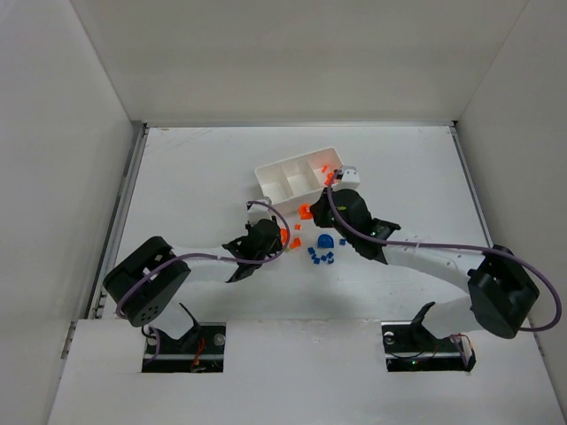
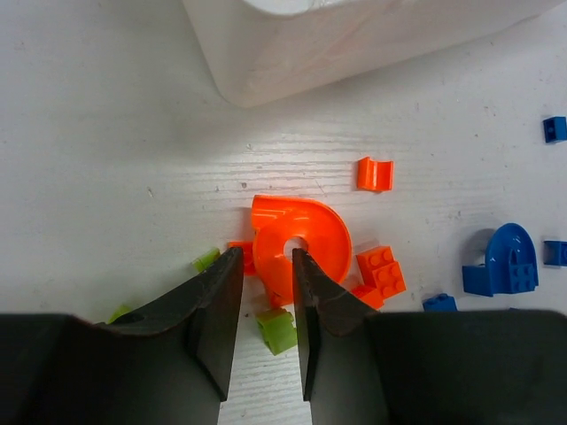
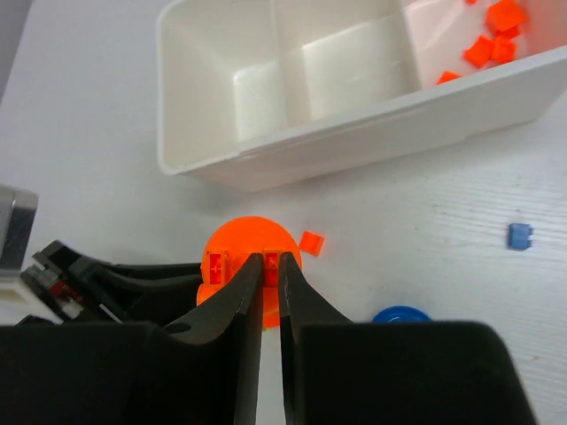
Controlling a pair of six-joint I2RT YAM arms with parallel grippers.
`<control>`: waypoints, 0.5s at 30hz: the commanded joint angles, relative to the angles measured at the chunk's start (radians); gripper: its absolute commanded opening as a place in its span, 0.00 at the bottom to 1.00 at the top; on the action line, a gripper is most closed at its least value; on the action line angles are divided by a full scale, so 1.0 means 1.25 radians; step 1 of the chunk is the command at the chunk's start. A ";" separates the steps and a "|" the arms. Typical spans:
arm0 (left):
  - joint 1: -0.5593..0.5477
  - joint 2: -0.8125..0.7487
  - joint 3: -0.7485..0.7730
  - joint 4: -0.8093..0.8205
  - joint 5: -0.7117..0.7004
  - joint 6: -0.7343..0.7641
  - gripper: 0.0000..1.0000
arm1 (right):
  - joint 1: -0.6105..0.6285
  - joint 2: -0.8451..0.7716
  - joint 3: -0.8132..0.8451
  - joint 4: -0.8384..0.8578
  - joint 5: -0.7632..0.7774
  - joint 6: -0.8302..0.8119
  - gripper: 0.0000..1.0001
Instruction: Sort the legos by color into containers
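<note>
Logging item one: large orange rounded plastic piece with a round hole (image 2: 321, 232), lying flat on the white table (image 2: 106, 133), just in front of the outer wall of the white three-compartment plastic tray (image 3: 372, 124). I see no clear long axis; its squared corner points toward the tray and its curved flank toward the blue domed piece (image 2: 505, 257).

Left gripper (image 2: 266, 255): jaws narrow, astride the piece's near edge, which shows between the fingers.

Right gripper (image 3: 264, 261): jaws closed to a sliver with orange showing through it; I cannot tell whether they pinch anything.

Tray: small orange bricks (image 3: 492, 40) lie in its right-end compartment; it is partly cut off in both wrist views.

Yellow-green brick (image 2: 277, 329): between the left fingers, partly hidden.
</note>
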 commanded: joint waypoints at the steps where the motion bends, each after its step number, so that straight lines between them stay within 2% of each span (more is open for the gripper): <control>1: 0.006 0.011 0.027 0.017 -0.004 0.001 0.26 | -0.054 -0.003 0.077 -0.003 0.020 -0.048 0.12; 8: 0.006 0.021 0.024 0.029 -0.007 0.000 0.24 | -0.204 0.105 0.214 0.004 0.002 -0.116 0.12; 15: 0.014 0.026 0.030 0.029 -0.010 -0.004 0.24 | -0.257 0.230 0.311 0.002 -0.023 -0.125 0.13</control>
